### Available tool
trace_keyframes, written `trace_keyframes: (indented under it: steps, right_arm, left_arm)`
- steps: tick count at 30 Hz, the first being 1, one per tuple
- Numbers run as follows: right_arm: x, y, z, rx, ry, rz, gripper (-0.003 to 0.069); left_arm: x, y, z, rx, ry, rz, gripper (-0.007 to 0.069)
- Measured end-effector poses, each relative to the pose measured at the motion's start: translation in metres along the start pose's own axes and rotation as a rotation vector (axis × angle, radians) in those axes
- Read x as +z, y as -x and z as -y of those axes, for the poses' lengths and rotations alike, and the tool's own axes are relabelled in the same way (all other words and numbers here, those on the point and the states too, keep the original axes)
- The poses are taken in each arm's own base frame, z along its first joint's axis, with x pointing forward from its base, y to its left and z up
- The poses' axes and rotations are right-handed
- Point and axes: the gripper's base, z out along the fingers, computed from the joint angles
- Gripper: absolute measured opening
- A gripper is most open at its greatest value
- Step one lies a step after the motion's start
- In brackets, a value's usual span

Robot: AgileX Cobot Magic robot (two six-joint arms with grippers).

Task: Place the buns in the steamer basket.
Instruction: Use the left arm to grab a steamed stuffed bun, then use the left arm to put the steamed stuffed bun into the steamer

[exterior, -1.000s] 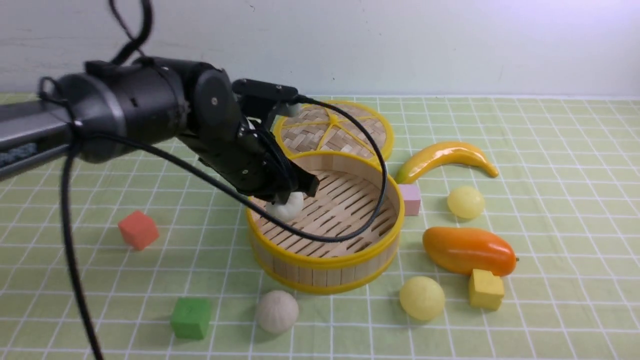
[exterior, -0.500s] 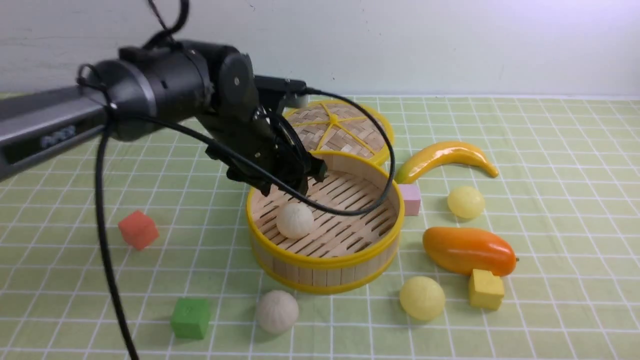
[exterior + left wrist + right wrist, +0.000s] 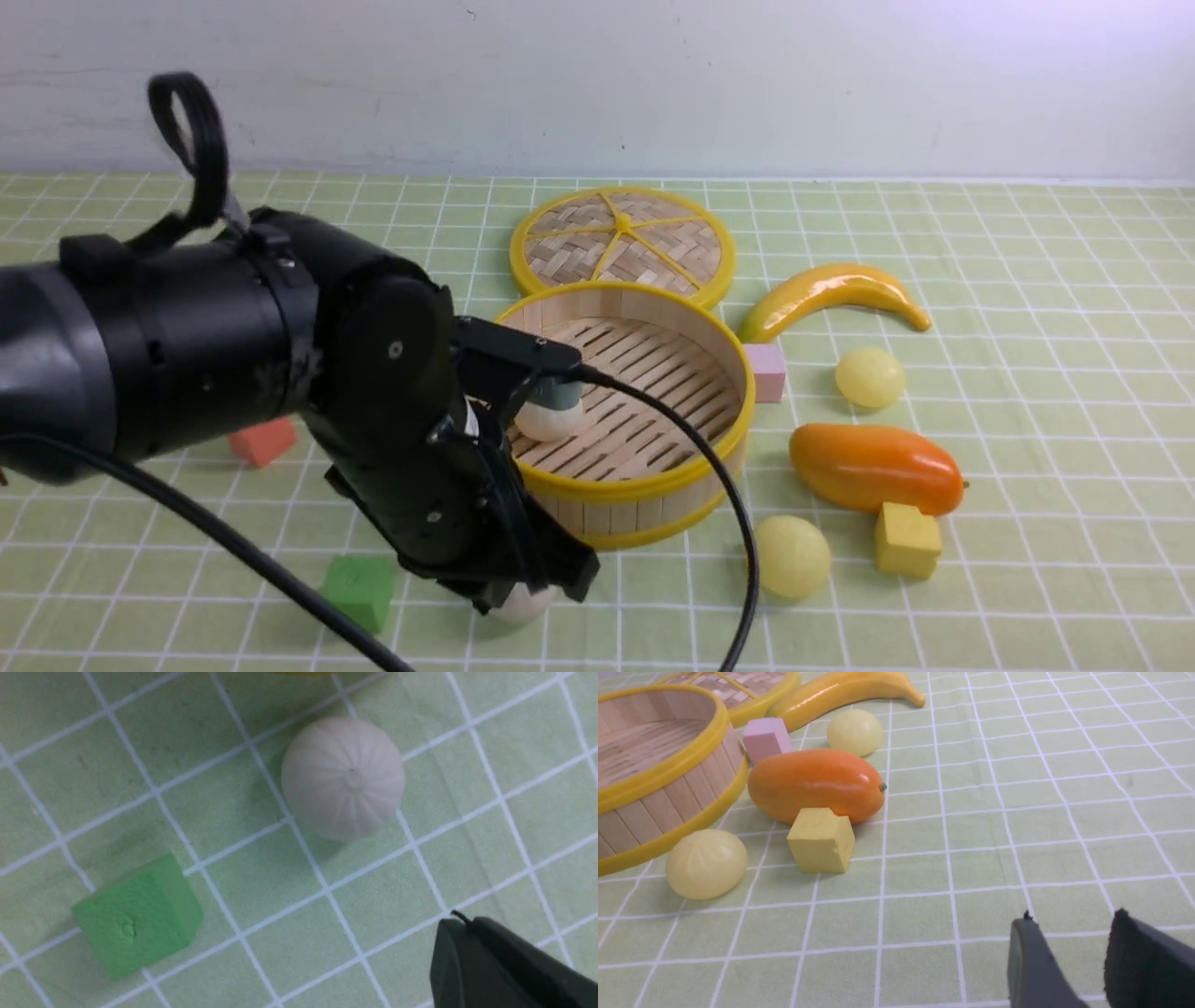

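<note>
One off-white bun (image 3: 551, 422) lies on the slatted floor of the steamer basket (image 3: 653, 487), half hidden behind my left wrist. A second off-white bun (image 3: 343, 777) rests on the cloth in front of the basket, beside the green cube (image 3: 135, 914). My left gripper (image 3: 455, 924) hovers well above the cloth close to this bun, shut with nothing in it. Two pale yellow buns (image 3: 870, 377) (image 3: 792, 556) sit on the cloth to the right of the basket. My right gripper (image 3: 1073, 924) is open and empty, low over bare cloth, well away from the nearer yellow bun (image 3: 706, 863).
The woven lid (image 3: 621, 241) lies behind the basket. An orange mango (image 3: 873, 467), a yellow cube (image 3: 906, 539), a pink cube (image 3: 767, 371) and a banana (image 3: 831, 291) crowd the basket's right side. A red cube (image 3: 261, 441) lies to the left, partly behind my left arm.
My left gripper let go of the off-white bun inside the basket, lifted out and shut. The arm then swung to the front and came over near the second off-white bun.
</note>
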Motion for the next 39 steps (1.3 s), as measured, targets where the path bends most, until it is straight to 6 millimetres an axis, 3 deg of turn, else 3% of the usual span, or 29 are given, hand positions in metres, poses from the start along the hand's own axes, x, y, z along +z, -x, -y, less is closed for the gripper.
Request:
trace_keyframes:
  steps: [2,5,10,15,19,24,26,30,32,36,38,39]
  right_arm:
    - [0.000,0.000,0.000,0.000,0.000,0.000,0.0239]
    - [0.000,0.000,0.000,0.000,0.000,0.000,0.0239]
    - [0.000,0.000,0.000,0.000,0.000,0.000,0.0239]
    - [0.000,0.000,0.000,0.000,0.000,0.000,0.0239]
    - [0.000,0.000,0.000,0.000,0.000,0.000,0.0239]
    - [0.000,0.000,0.000,0.000,0.000,0.000,0.0239]
    - [0.000,0.000,0.000,0.000,0.000,0.000,0.0239]
    - [0.000,0.000,0.000,0.000,0.000,0.000,0.0239]
    - [0.000,0.000,0.000,0.000,0.000,0.000,0.0239]
    - [0.000,0.000,0.000,0.000,0.000,0.000,0.0239]
    - [0.000,0.000,0.000,0.000,0.000,0.000,0.0239]
    - [0.000,0.000,0.000,0.000,0.000,0.000,0.0239]
  left_arm:
    - [0.006,0.002,0.000,0.000,0.000,0.008,0.0038]
    - [0.024,0.009,-0.002,-0.005,0.003,0.032,0.0160]
    - [0.045,0.017,-0.014,-0.038,0.014,0.053,0.0286]
    - [0.056,0.021,-0.017,-0.044,0.016,0.076,0.0309]
    - [0.061,0.020,-0.017,-0.050,0.013,0.068,0.0258]
    - [0.062,0.021,-0.017,-0.047,0.015,0.070,0.0028]
    - [0.061,0.020,-0.017,-0.047,0.016,0.064,-0.0010]
    - [0.038,0.021,-0.009,-0.038,0.004,0.051,-0.0013]
    - [0.011,0.025,0.000,-0.008,-0.016,0.097,-0.0013]
    - [-0.036,0.050,0.011,0.019,-0.058,0.276,-0.0013]
    - [-0.041,0.059,0.010,0.027,-0.060,0.318,-0.0013]
    - [-0.044,0.075,0.009,0.045,-0.057,0.371,-0.0013]
